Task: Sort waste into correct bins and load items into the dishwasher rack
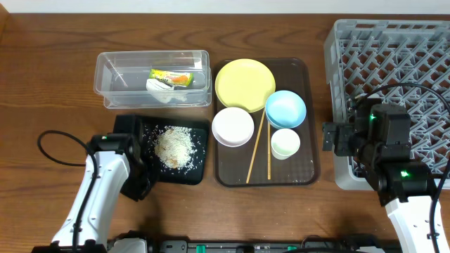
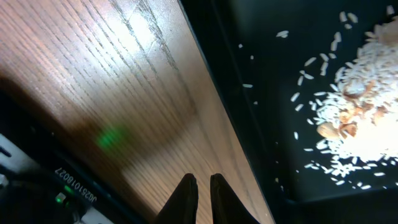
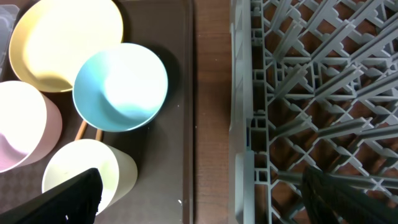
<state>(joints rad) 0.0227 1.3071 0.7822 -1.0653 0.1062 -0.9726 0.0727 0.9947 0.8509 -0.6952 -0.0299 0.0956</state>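
Left gripper (image 2: 202,182): almost closed, nothing gripped — beside black tray (image 2: 249,118).
Right gripper (image 3: 200,180): spread wide, empty — readied by blue bowl (image 3: 121,87).

I see the clear tub (image 1: 116,95) at the upper left of the overhead view, with the crumpled wrapper (image 1: 171,79) and its white paper lying inside. Just below it sits the black tray (image 1: 197,169), carrying a heap of rice scraps (image 1: 174,147) with loose grains scattered around. In the centre, the yellow plate (image 1: 245,84), light blue bowl (image 1: 285,109), pinkish-white bowl (image 1: 233,126) and pale cup (image 1: 285,143) sit upright, close together. The chopsticks (image 1: 252,165) lie between the pinkish-white bowl and the cup. The grey rack (image 1: 337,63) fills the right edge, its lattice bare where I can see it.
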